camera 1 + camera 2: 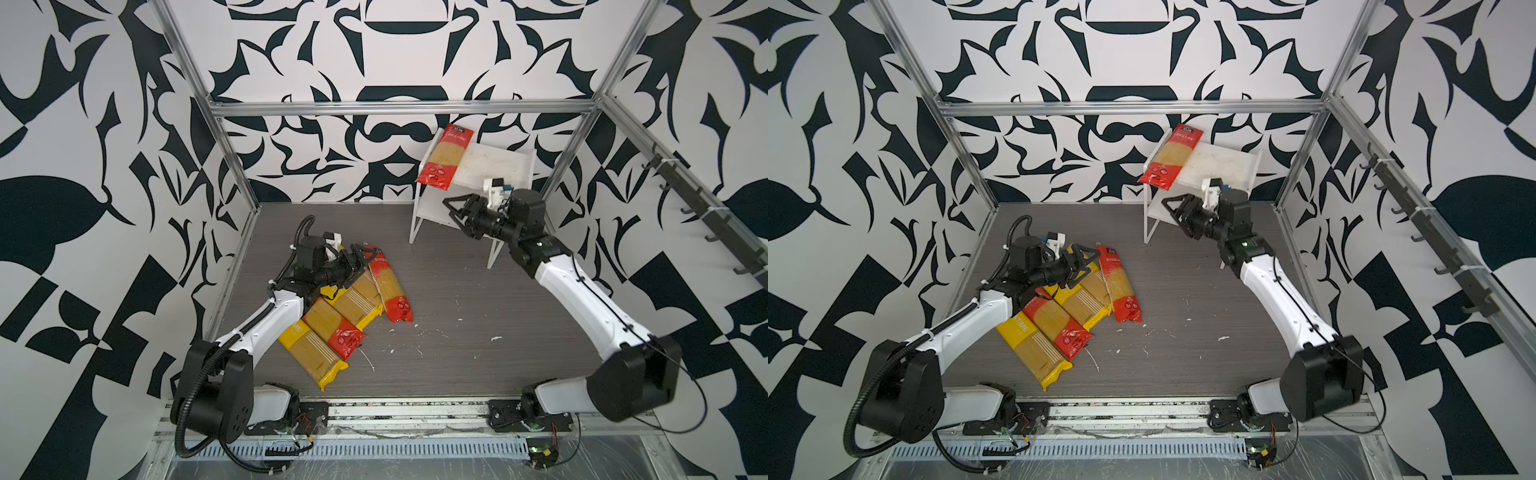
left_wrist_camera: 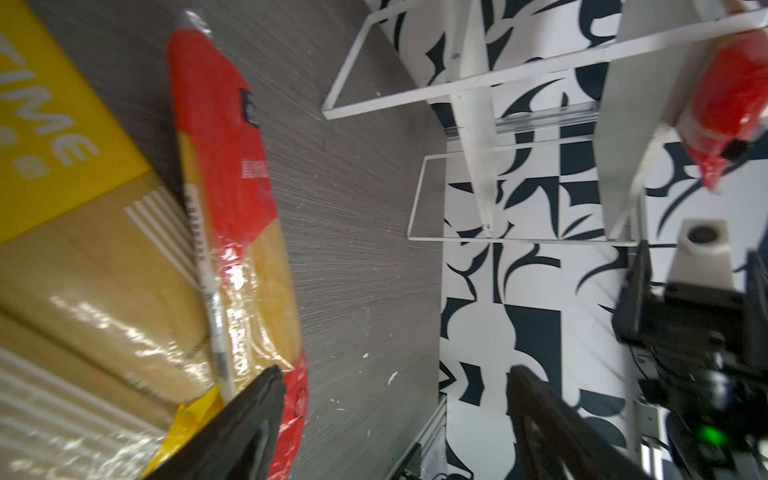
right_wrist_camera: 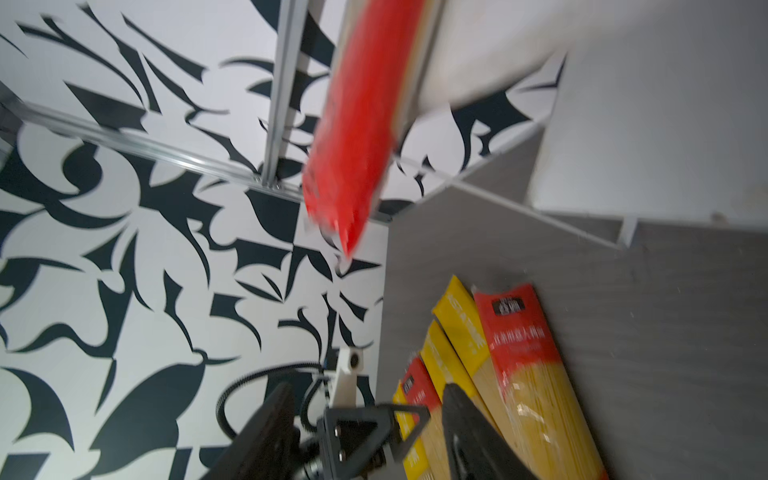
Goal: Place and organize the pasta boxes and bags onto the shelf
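The right gripper (image 1: 451, 212) hangs open and empty just below the front of the shelf (image 1: 494, 164), upper right of centre in both top views. The right wrist view shows its jaws parted with nothing between them. Above it one red-ended packet (image 1: 444, 160) of spaghetti lies at the left end of the stained top board, skewed, its near end jutting past the front edge. The left gripper (image 1: 359, 266), jaws wide and equally empty, hovers over the upper end of the pile left of centre on the grey table (image 1: 478, 299). Five more packets lie there fanned and overlapping: the outer red packet (image 1: 390, 286) at the pile's right, then two yellow packets (image 1: 359, 299), a middle red packet (image 1: 334, 328) and the lowest yellow packet (image 1: 313, 351). The work appears to stand between packets, one delivered and the next to be chosen. The outer red packet looks the sensible pick, since it seems to lie uppermost. A grip across its width near the middle should keep the long bag from sagging, and a gentle close should spare the brittle strands. It would best be lifted straight up so as not to drag its yellow neighbour, then laid parallel beside the first. The overhanging packet probably wants a nudge back, lest it tip off the board.
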### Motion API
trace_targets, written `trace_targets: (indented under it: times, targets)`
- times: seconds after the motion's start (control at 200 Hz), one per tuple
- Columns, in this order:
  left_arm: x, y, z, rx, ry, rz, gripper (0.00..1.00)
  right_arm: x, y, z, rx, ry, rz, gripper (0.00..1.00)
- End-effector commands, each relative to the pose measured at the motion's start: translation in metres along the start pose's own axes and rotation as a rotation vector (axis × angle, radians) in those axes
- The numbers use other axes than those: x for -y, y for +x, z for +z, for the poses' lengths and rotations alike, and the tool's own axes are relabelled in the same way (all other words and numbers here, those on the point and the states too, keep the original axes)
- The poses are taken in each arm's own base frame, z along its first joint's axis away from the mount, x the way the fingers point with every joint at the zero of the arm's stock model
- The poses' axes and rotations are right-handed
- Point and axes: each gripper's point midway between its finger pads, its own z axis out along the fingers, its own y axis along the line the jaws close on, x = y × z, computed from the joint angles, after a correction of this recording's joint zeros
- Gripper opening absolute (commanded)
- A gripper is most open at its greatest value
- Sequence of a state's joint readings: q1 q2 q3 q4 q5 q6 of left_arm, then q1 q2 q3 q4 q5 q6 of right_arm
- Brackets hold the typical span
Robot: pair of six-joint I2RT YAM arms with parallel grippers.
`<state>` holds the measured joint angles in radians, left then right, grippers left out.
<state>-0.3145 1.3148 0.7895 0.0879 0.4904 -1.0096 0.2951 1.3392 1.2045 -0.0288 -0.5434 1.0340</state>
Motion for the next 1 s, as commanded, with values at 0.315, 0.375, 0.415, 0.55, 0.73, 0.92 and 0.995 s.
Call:
trace_targets:
  times: [0.315,0.375,0.415,0.55,0.73,0.92,0.995]
  targets:
    - [-0.080,0.018,0.041,-0.081,-0.312,-0.020,0.89,0.127,0.183,0.070,-0.294,0.322,-0.184,0.61]
    - [-0.089,0.017,0.053,-0.102,-0.337,-0.030,0.89,0.137,0.184,0.084,-0.296,0.331,-0.190,0.61]
    - [-0.092,0.015,0.060,-0.114,-0.348,-0.035,0.89,0.148,0.184,0.090,-0.303,0.367,-0.200,0.61]
    - [-0.101,0.004,0.079,-0.124,-0.386,-0.032,0.89,0.172,0.187,0.108,-0.338,0.410,-0.212,0.62]
    - [-0.113,-0.001,0.099,-0.160,-0.422,-0.033,0.86,0.173,0.203,0.123,-0.407,0.355,-0.169,0.62]
    - [-0.112,0.008,0.110,-0.207,-0.437,-0.022,0.79,0.181,0.225,0.120,-0.455,0.335,-0.131,0.60]
    - [-0.104,0.008,0.106,-0.219,-0.468,0.028,0.79,0.185,0.230,0.118,-0.457,0.335,-0.117,0.60]
